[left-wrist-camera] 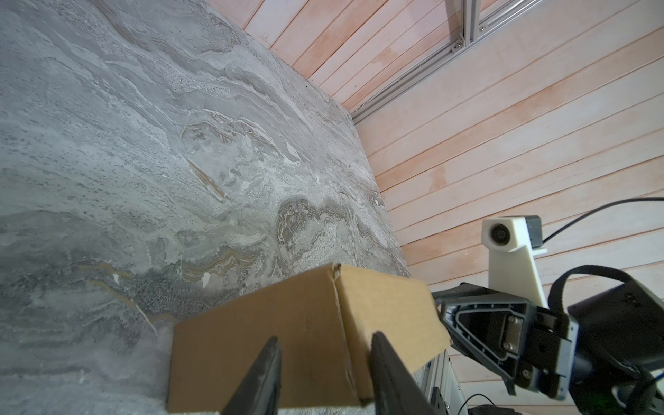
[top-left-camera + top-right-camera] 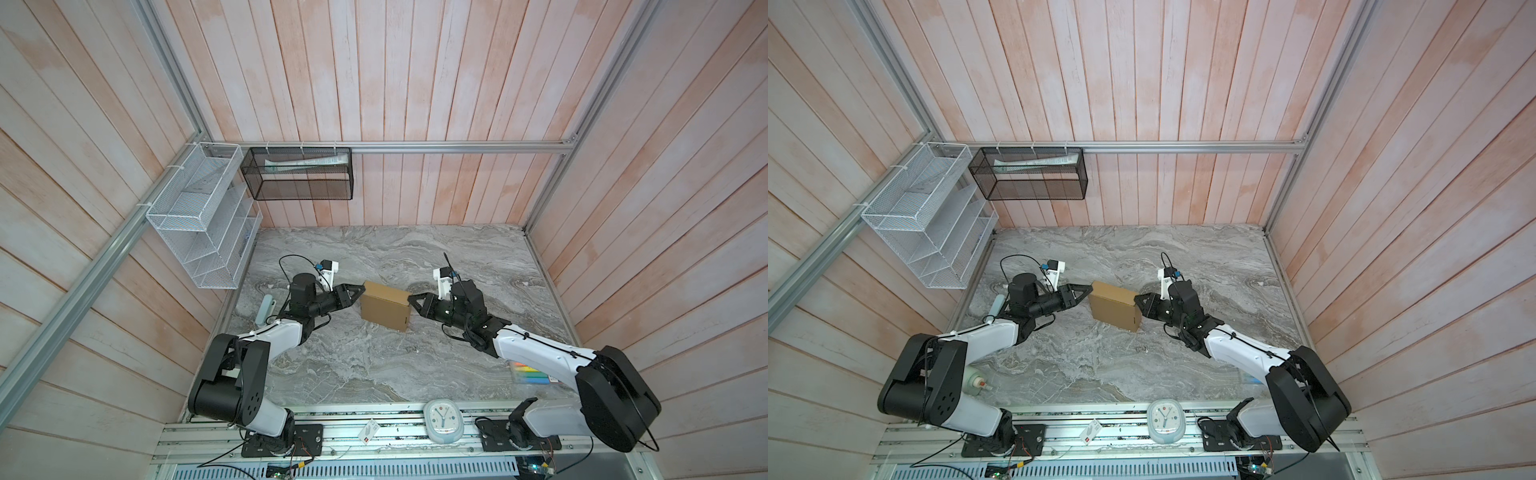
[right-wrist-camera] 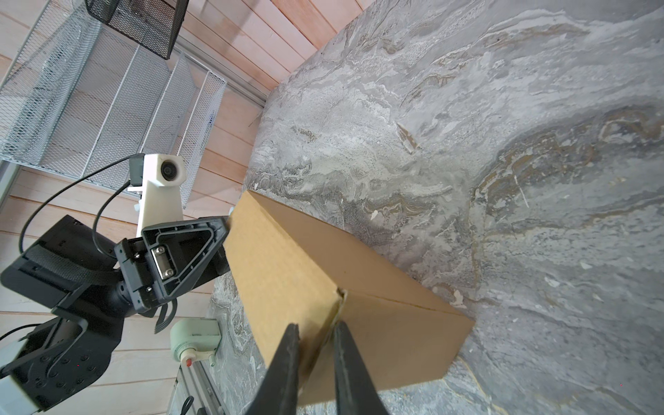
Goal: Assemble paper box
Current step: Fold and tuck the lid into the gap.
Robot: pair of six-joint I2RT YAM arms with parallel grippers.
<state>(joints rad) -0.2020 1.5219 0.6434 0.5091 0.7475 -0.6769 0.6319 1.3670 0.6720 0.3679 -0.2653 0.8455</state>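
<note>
The paper box is a folded brown cardboard box standing on the marble table, mid-table between both arms. My left gripper reaches its upper left corner. In the left wrist view its fingers stand apart, open, with the box's corner crease between them. My right gripper meets the upper right corner. In the right wrist view its fingers leave only a narrow gap, and the box's corner seam runs into it. Whether they pinch the cardboard is unclear.
A white wire rack and a black mesh basket hang on the back left walls. A pale green object lies at the table's left edge. A box of coloured markers lies under the right arm. A small clock sits on the front rail.
</note>
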